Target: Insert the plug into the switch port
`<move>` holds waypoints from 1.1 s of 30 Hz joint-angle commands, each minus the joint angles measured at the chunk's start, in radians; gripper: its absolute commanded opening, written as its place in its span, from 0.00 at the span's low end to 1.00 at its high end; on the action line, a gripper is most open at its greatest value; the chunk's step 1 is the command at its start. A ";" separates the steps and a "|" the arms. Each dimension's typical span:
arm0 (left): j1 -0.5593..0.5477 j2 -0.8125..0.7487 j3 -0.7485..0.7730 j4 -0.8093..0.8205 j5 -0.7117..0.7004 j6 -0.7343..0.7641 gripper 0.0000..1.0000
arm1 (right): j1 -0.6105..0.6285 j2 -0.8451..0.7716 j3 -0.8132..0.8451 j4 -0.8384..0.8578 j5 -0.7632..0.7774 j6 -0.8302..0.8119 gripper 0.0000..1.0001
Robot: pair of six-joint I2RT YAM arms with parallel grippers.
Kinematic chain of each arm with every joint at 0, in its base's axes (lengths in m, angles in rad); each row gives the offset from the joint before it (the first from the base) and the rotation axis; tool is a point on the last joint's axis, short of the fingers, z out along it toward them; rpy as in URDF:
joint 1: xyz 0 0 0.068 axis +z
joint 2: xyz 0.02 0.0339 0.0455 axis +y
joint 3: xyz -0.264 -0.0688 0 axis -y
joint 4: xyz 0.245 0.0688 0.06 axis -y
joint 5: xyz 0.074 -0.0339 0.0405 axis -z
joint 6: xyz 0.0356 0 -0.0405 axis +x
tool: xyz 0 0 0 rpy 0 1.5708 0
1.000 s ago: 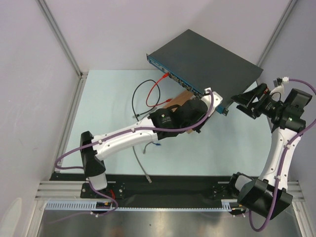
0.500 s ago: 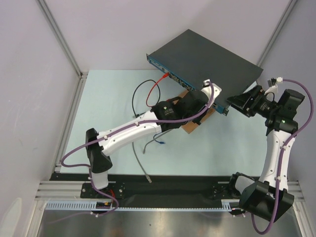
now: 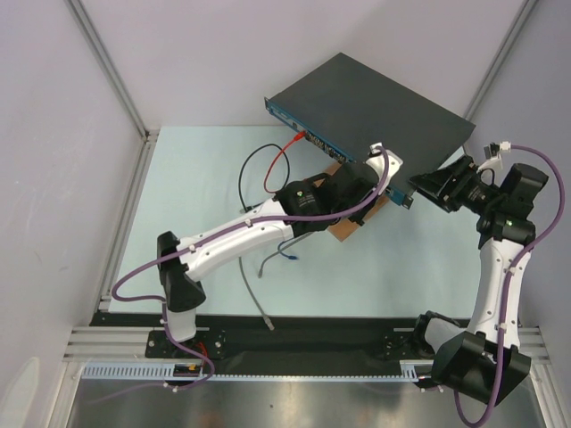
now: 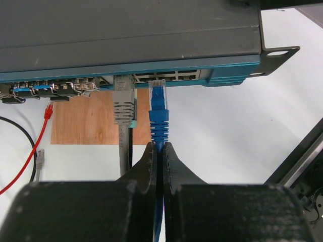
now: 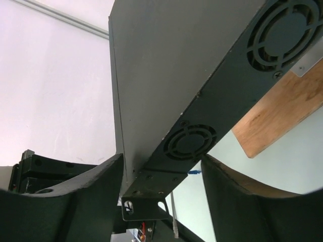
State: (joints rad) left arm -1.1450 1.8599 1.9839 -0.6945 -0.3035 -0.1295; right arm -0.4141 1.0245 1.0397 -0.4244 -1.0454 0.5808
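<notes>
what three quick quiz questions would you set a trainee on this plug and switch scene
1. True or false: the left gripper stands wide open and holds nothing.
2. What lies under the switch? A) wooden board B) red tray C) folded towel
3. Fill in: the right gripper has a finger on either side of the switch's end, the one with the round ____.
Key: 1 false, it is shut on the blue cable. 2 A. 3 fan vents.
</notes>
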 commanded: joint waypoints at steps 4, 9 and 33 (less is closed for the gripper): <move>-0.016 0.012 0.039 0.072 -0.003 0.016 0.00 | 0.032 -0.020 -0.001 0.047 0.016 0.017 0.71; -0.019 0.024 0.062 0.072 -0.006 0.018 0.00 | 0.038 -0.032 -0.012 0.041 0.027 0.022 0.72; 0.025 0.099 0.220 0.073 0.021 0.037 0.00 | 0.133 -0.037 -0.056 0.075 0.048 0.010 0.26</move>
State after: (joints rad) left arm -1.1343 1.9411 2.1372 -0.7765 -0.2844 -0.1116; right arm -0.3664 0.9737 1.0103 -0.4015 -0.9360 0.6071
